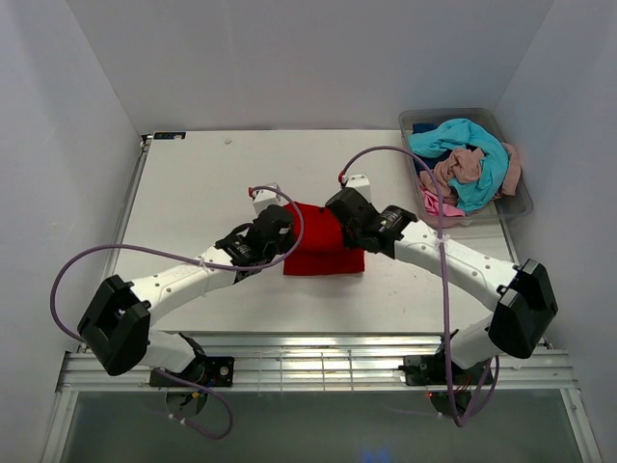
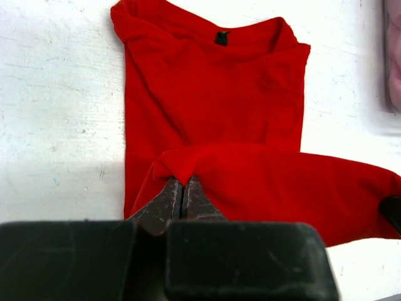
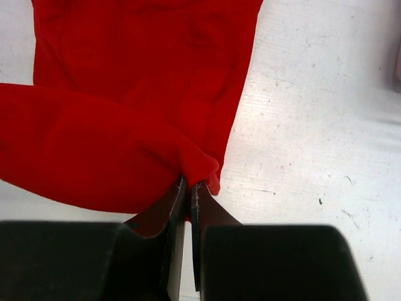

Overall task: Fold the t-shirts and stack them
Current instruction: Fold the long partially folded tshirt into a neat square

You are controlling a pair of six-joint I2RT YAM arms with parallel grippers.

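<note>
My left gripper is pinched tight on the red t-shirt, its two fingers pressed together with a raised fold of the cloth caught at their tips. My right gripper is closed down to a sliver on the same fold, at its other end, and the cloth bunches just above the tips. The fold runs between my two grippers as a lifted band that lies over the flat part of the shirt. The rest of the shirt lies spread on the worktop, about midway between its left and right edges and near its middle. In the left wrist view the collar, with a small dark label, is at the end away from my fingers.

At the far right corner sits a clear bin. It holds a heap of other tees: a turquoise tee on top, a dusty pink tee under it, a bright pink tee at the near side, and a dark blue tee at the far side
</note>
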